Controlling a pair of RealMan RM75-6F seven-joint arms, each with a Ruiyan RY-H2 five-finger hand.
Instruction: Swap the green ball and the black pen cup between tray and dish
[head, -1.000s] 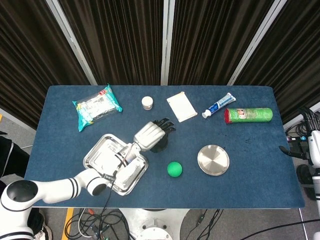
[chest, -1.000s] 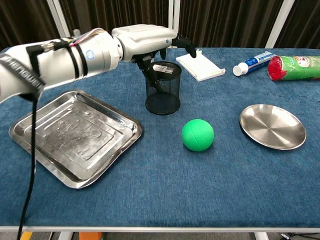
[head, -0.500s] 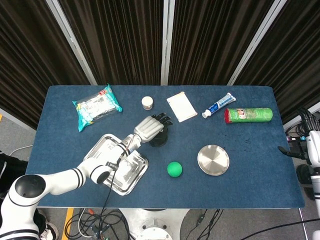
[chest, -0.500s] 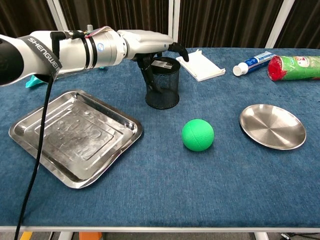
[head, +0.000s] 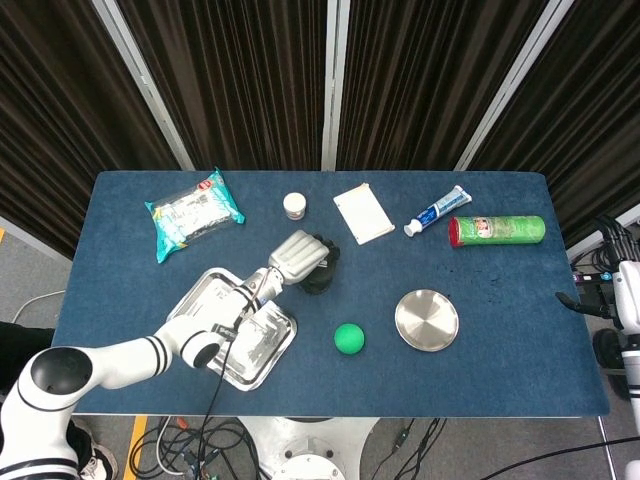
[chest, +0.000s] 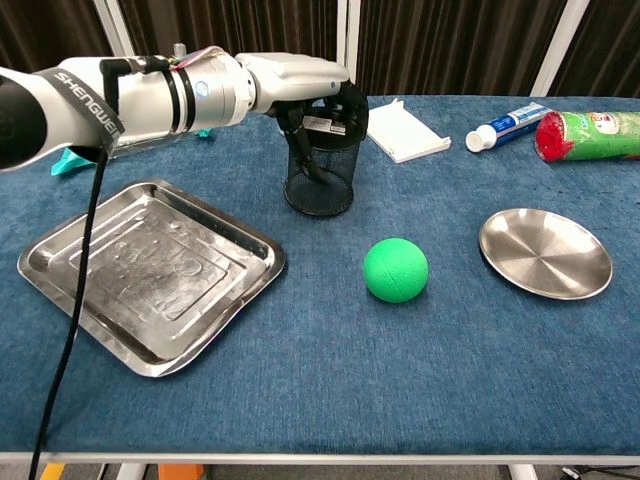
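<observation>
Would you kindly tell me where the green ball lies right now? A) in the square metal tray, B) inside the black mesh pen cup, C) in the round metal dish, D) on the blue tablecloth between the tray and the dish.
D: the green ball rests on the blue tablecloth, apart from both the square metal tray and the round metal dish.

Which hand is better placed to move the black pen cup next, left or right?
Left. The left hand already grips the black pen cup at its rim, fingers curled over the top. The cup stands on the table between the tray and the dish. The right hand is off at the right edge of the table.
</observation>
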